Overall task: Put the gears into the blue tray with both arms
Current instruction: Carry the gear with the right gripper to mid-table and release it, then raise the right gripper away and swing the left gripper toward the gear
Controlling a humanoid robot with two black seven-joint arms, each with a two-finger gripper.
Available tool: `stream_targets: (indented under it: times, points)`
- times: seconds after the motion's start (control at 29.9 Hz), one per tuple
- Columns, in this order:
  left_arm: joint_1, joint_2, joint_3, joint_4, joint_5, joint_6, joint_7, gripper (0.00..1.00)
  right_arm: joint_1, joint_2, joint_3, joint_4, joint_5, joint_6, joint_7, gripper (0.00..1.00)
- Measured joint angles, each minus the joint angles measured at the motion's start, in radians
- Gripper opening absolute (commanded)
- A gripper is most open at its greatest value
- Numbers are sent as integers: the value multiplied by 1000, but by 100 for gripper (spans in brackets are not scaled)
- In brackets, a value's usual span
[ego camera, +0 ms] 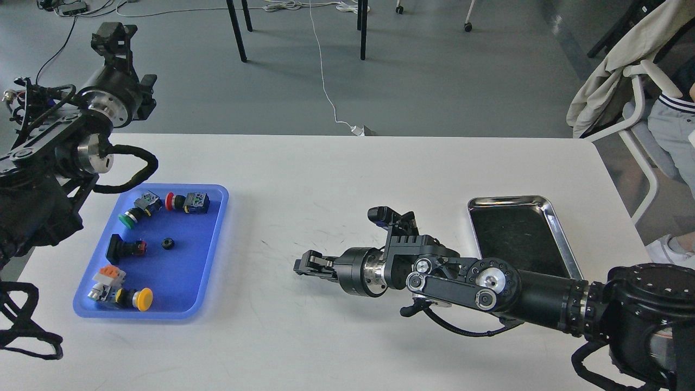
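A: What can be seen on the white table (304, 174)?

B: A blue tray (212, 239) is set on the left side. One small black gear (168, 244) is found inside it, near the middle, apart from the other things.

A: What else is kept in the tray?

B: Push-buttons are laid around the gear. A green one (129, 218) and a red one (176, 201) are seen at the far end, a black one (124, 247) at the left, and a yellow one (142, 299) at the near end.

A: Where is the right gripper (302, 265)?

B: It is held low over the bare table, between the blue tray and a shiny steel tray (562, 239) on the right. It is pointed left. Its fingers look pressed close together, but they are dark and small, so it cannot be told for sure. Nothing is seen held in it.

A: And the left gripper (111, 35)?

B: It is lifted up past the far left edge of the table, well apart from the blue tray. It is spread wide open.
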State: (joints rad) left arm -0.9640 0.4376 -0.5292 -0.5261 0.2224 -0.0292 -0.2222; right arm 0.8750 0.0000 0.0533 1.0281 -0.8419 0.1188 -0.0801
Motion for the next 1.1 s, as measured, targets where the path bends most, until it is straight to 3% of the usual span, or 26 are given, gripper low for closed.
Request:
stream_targets:
  times: [0.13, 0.2, 0.33, 0.64, 0.94, 1.1]
  points:
    - [0, 0, 0, 0, 0, 0, 0, 98, -1, 0, 0, 4, 0, -1, 0, 41]
    - [0, 0, 0, 0, 0, 0, 0, 98, -1, 0, 0, 4, 0, -2, 0, 44]
    - [-1, 0, 0, 0, 0, 0, 0, 98, -1, 0, 0, 7, 1, -3, 10, 67]
    - [-1, 1, 2, 0, 0, 1, 0, 98, 3, 0, 40, 4, 2, 0, 19, 92]
    - [12, -9, 4, -14, 1, -4, 5, 98, 10, -7, 389, 1, 213, 59, 22, 96]
    - [30, 40, 16, -153, 16, -3, 11, 98, -50, -154, 731, -15, 413, 99, 30, 97]
